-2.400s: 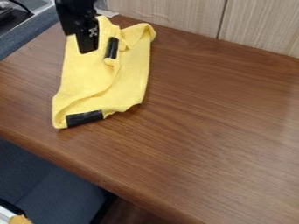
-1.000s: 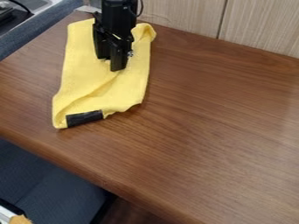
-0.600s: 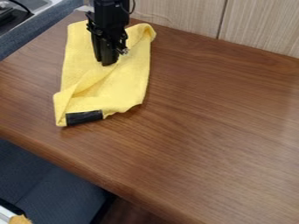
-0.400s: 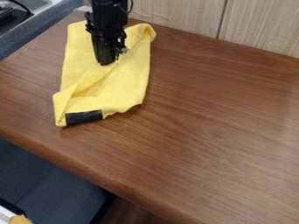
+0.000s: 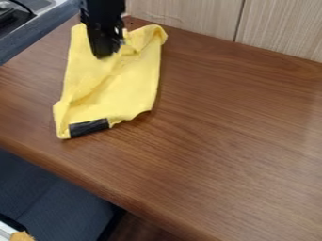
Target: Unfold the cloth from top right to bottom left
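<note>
The black gripper (image 5: 104, 55) hangs at the upper left of the camera view, low over the upper part of the yellow cloth (image 5: 125, 89). It is shut on a raised fold of that cloth. Creases run from the fingertips down to the lower left corner. A strip of black tape (image 5: 89, 127) marks the cloth's bottom edge, and the top right corner is bunched. The gripper and arm hide part of the cloth's upper left.
Brown wooden table (image 5: 220, 127) extends right and below the cloth. A pale wood-grain panel (image 5: 189, 16) borders the back edge. Grey-blue edging and a metal-and-black appliance sit at the top left, with a dark blue chair (image 5: 50, 197) below the table's front edge.
The gripper came from the upper left onto the cloth, shut on the fold by the upper tape, then moved back up and left. The held fold shifted with it; the lower left corner moved slightly.
</note>
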